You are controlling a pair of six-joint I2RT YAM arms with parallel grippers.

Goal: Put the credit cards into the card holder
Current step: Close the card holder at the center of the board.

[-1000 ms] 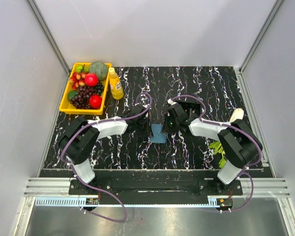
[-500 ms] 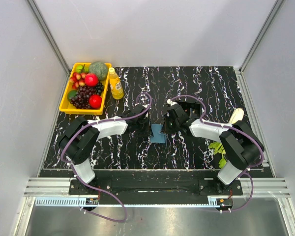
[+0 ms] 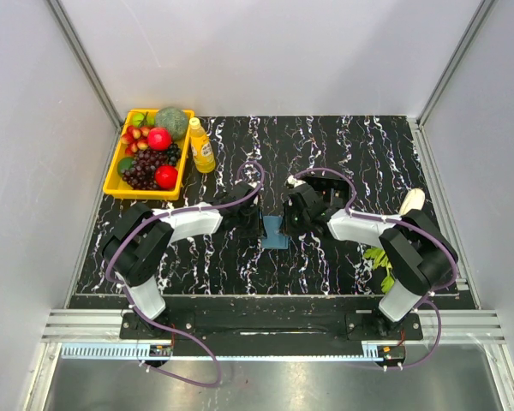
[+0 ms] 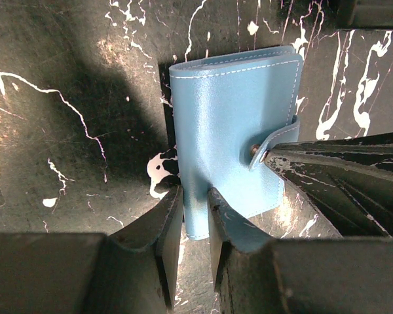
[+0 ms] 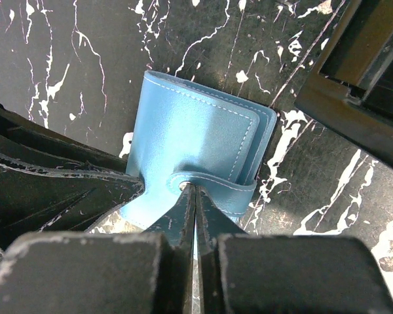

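Note:
The card holder point(image 3: 275, 232) is a blue wallet lying folded shut mid-table, and its strap point(image 5: 213, 186) is wrapped round to a snap. My left gripper point(image 4: 195, 226) is closed on the card holder's point(image 4: 229, 124) near left edge, one finger on each side. My right gripper point(image 5: 194, 193) is shut, and its tips are pushed against the snap under the strap's end. The right gripper's fingers point(image 4: 340, 163) also show in the left wrist view. In the top view the left gripper point(image 3: 257, 225) and the right gripper point(image 3: 291, 222) flank the wallet. No credit cards show.
A black box-like frame point(image 5: 360, 78) stands just beyond the wallet to the right, also in the top view point(image 3: 332, 183). A yellow fruit tray point(image 3: 114, 181) and a yellow bottle point(image 3: 201, 145) are at the back left. A pale object point(image 3: 411, 200) and green leaves point(image 3: 379, 257) lie at the right.
The right arm has edged slightly left toward the wallet and its cable has shifted. The left arm and the wallet have stayed put.

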